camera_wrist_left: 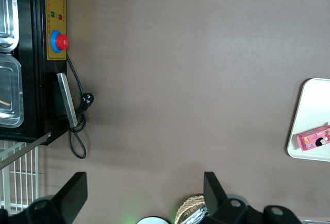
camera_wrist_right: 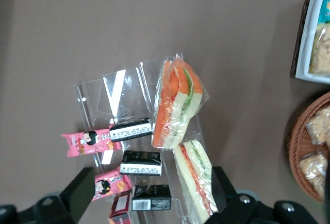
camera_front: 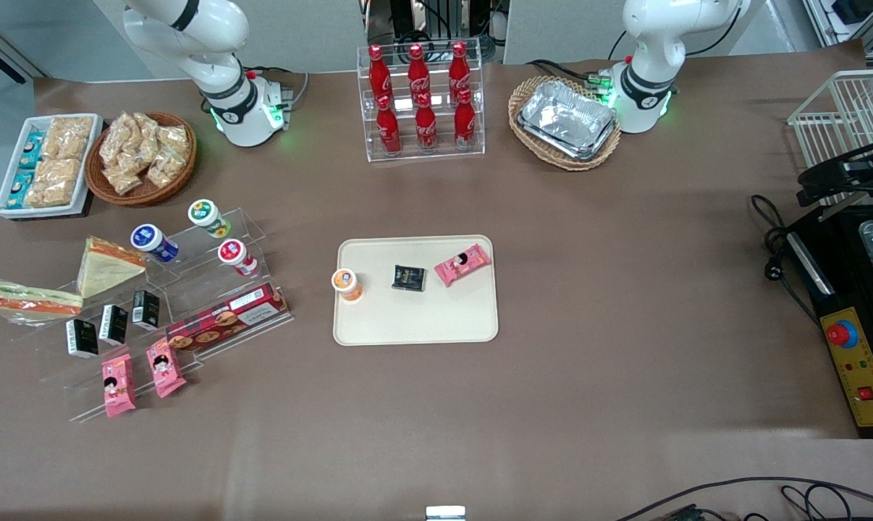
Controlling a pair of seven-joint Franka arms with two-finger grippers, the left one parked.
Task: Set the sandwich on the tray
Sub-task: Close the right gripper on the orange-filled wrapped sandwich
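The sandwich (camera_front: 31,300), a clear-wrapped wedge with white, orange and green stripes, lies on the clear acrylic stand (camera_front: 190,289) toward the working arm's end of the table. It also shows in the right wrist view (camera_wrist_right: 178,103). The cream tray (camera_front: 415,322) lies flat mid-table, and its edge shows in the left wrist view (camera_wrist_left: 309,110). My gripper (camera_wrist_right: 149,195) is out of the front view. It hangs open and empty above the stand, over small black packets (camera_wrist_right: 142,163), apart from the sandwich.
A second sandwich (camera_front: 107,266) with a broad pale face sits beside the first. Yogurt cups, a biscuit box (camera_front: 226,318) and pink packets fill the stand. The tray holds an orange-topped cup (camera_front: 347,284), a black packet and a pink packet. Snack basket (camera_front: 141,155) and a cola rack stand farther back.
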